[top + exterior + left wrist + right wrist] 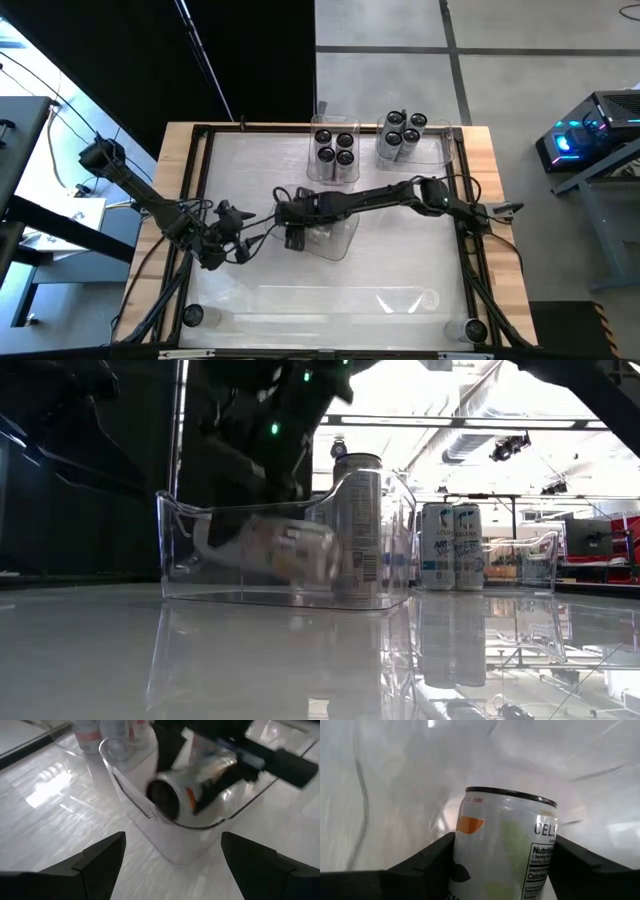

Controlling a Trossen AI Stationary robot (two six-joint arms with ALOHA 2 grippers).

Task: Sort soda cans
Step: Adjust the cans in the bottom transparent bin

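On your counter (250, 300), the near clear tray (290, 598) holds a tipped soda can (192, 790) and one upright can (358, 525). The right gripper (502, 855) reaches into it, fingers (427, 857) flanking the tipped can. Two far trays (333, 172) hold upright cans (335, 147). The left gripper (172, 855) waits beside, fingers spread.
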